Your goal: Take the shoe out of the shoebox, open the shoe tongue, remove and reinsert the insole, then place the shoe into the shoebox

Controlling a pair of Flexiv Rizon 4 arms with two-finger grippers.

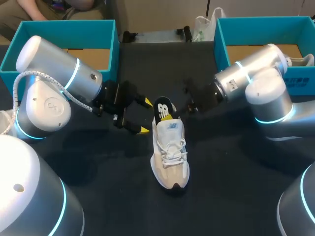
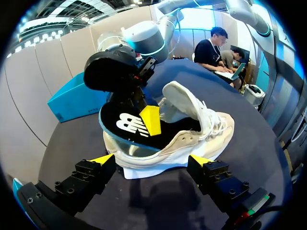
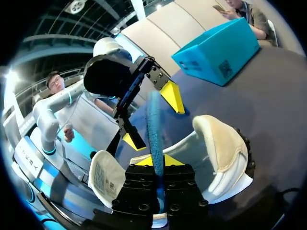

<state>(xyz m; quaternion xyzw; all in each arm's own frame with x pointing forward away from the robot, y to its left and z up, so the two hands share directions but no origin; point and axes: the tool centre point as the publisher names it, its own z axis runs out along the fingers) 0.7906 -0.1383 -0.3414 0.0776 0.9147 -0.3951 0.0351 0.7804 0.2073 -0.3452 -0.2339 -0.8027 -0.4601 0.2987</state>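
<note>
Now the right gripper (image 3: 157,162) is clamping the black insole (image 1: 164,108) at the heel of the shoe (image 1: 170,152), which is lying crosswise ahead of the wide-open left gripper (image 1: 146,116), toe pointing towards the robot.

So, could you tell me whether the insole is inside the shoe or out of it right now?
Partly out: the insole rises from the heel of the shoe, its edge clamped in the right gripper.
</note>
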